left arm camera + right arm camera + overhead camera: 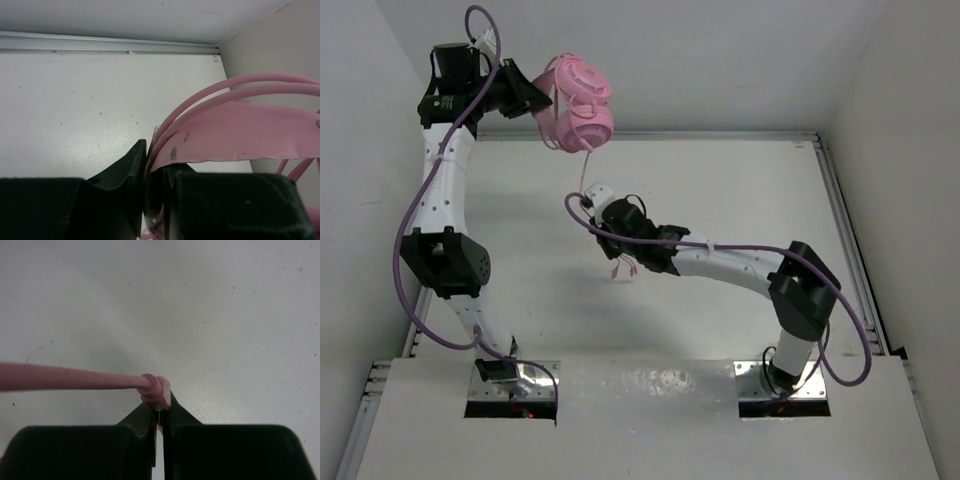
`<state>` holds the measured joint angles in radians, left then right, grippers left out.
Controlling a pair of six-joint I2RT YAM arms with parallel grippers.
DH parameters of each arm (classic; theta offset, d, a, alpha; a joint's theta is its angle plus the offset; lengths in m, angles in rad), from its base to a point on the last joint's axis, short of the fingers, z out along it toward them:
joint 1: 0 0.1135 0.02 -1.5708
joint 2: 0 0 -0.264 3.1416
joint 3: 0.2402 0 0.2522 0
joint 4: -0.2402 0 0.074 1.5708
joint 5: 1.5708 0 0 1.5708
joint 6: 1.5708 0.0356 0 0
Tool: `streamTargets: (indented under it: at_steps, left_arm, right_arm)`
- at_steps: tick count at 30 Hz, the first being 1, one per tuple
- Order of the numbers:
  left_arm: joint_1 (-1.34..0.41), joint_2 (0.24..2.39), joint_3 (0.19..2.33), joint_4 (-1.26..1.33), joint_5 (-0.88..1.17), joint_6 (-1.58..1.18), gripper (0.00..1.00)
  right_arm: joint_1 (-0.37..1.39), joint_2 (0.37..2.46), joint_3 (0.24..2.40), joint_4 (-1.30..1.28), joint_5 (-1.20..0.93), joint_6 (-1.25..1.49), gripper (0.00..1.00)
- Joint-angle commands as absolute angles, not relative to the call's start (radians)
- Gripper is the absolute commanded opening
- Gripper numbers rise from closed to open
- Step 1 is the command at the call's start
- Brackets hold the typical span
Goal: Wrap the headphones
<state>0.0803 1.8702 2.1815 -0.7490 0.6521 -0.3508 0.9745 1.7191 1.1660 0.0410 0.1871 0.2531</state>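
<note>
The pink headphones (pixel 577 102) hang in the air at the far left, earcups folded together. My left gripper (pixel 538 100) is shut on the thin headband (pixel 235 127); in the left wrist view the jaws (pixel 157 167) pinch its flat pink band. A thin pink cable (pixel 585 168) drops from the earcups to my right gripper (pixel 592 196) at mid-table. In the right wrist view this gripper (pixel 160 412) is shut on a pink plug piece (pixel 156 389), with the cable (pixel 65 377) running off left. More pink cable ends (pixel 623 268) dangle under the right arm.
A metal rail (pixel 842 220) edges the white table on the right, with walls close behind and at both sides. The far rail also shows in the left wrist view (pixel 100 44). A white panel (pixel 650 410) covers the near edge round the arm bases.
</note>
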Motion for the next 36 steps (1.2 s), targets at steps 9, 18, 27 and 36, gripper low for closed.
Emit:
streamTargets:
  at_steps: [9,18,27,36]
  left_arm:
    - [0.084,1.781,2.164,-0.577,0.669,-0.482,0.0]
    - [0.083,1.77,2.229,-0.574,0.718,-0.466,0.0]
    - [0.06,1.735,2.257,-0.646,0.759,-0.373,0.0]
    - [0.057,1.727,2.226,-0.661,0.784,-0.37,0.0]
  right_arm:
    - [0.904,1.816,1.372,-0.232,0.312,0.366,0.0]
    - [0.825,1.876,1.249,-0.109,0.212,0.365,0.0]
    - [0.799,1.972,1.246,-0.008,0.206,0.33,0.32]
    - [0.775,2.025,1.232,0.135,0.265,0.446,0.27]
